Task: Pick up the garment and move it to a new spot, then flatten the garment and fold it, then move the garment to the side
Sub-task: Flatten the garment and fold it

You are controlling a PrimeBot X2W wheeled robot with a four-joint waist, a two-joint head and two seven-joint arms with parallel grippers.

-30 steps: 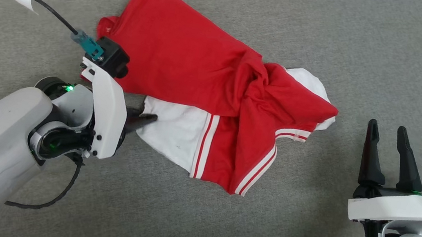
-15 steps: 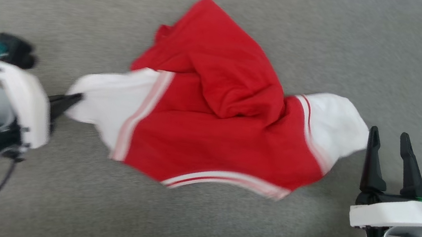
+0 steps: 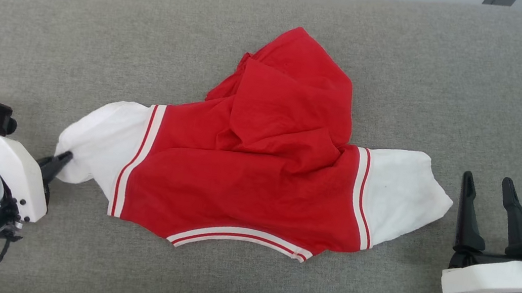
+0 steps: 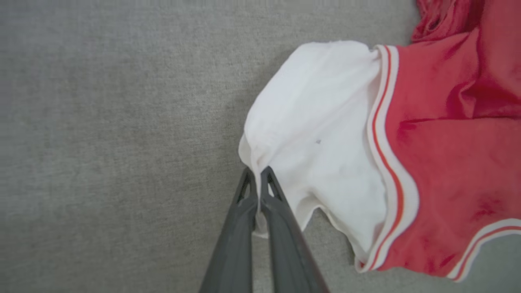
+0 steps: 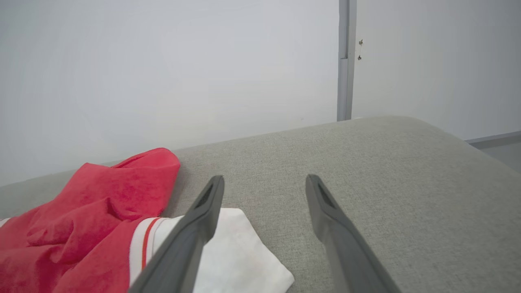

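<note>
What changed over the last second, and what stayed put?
The left gripper closed on the white sleeve of the garment and dragged it toward the robot's left, untwisting the garment so both sleeves spread sideways. The head camera shifted too. The right gripper stayed open and empty beside the other sleeve.

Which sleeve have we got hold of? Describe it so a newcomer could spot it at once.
On the grey upholstered surface lies the garment, red with a white sleeve at each end. Ours is the sleeve at the robot's left, its tip bunched in the shut left gripper; the other sleeve lies flat and free, next to the open right gripper.
</note>
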